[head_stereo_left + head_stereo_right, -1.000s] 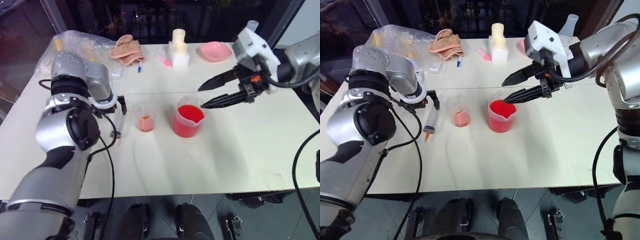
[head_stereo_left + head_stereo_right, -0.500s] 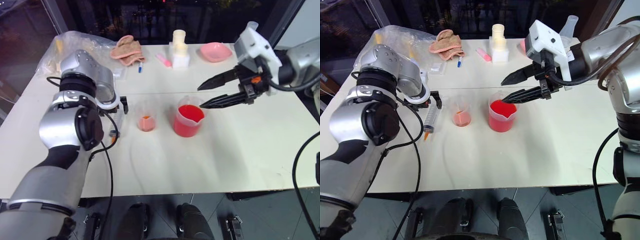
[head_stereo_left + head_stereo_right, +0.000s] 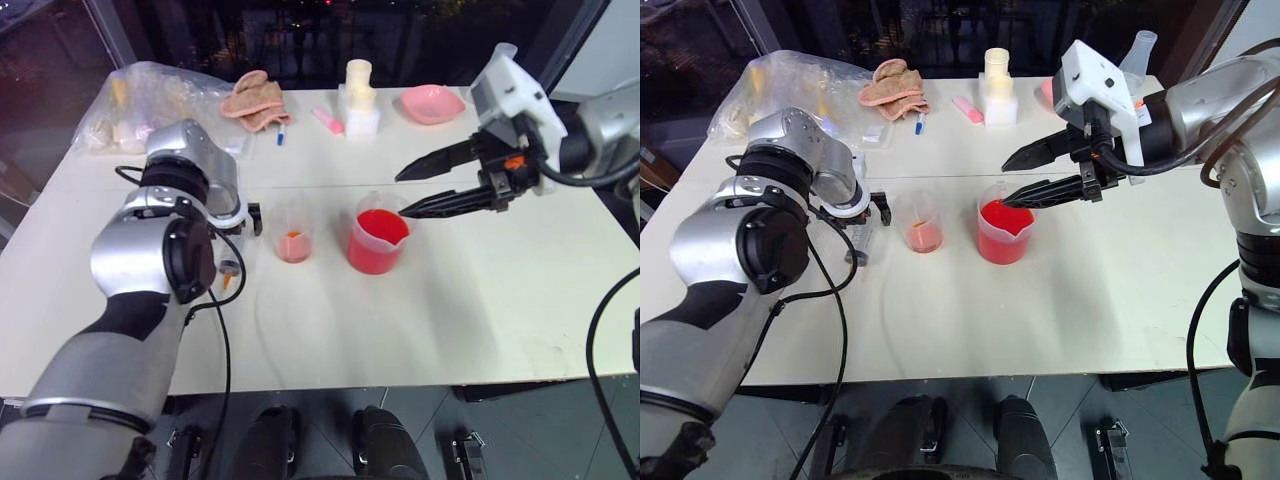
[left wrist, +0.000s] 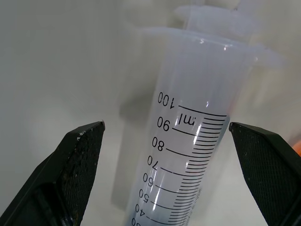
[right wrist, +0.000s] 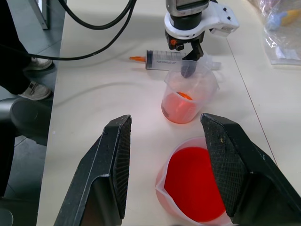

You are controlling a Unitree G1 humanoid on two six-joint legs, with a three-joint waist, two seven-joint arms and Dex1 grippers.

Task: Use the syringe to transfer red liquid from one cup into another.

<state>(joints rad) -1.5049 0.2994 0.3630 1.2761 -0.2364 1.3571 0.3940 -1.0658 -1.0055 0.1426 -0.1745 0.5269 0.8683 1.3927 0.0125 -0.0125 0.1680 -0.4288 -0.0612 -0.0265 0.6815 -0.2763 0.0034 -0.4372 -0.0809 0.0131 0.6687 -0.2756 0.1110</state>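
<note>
Syringe lies flat on the white worktop, orange tip pointing away from the cups. Left gripper points down over its barrel, fingers spread wide on either side, graduation marks between them; contact cannot be made out. Smaller cup, holding a shallow layer of red liquid, stands just beside the left gripper, toward the beaker. Spouted beaker, about half full of red, stands next to that cup. Right gripper hangs above the beaker's rim, fingers apart and empty, pointing toward the left arm.
</note>
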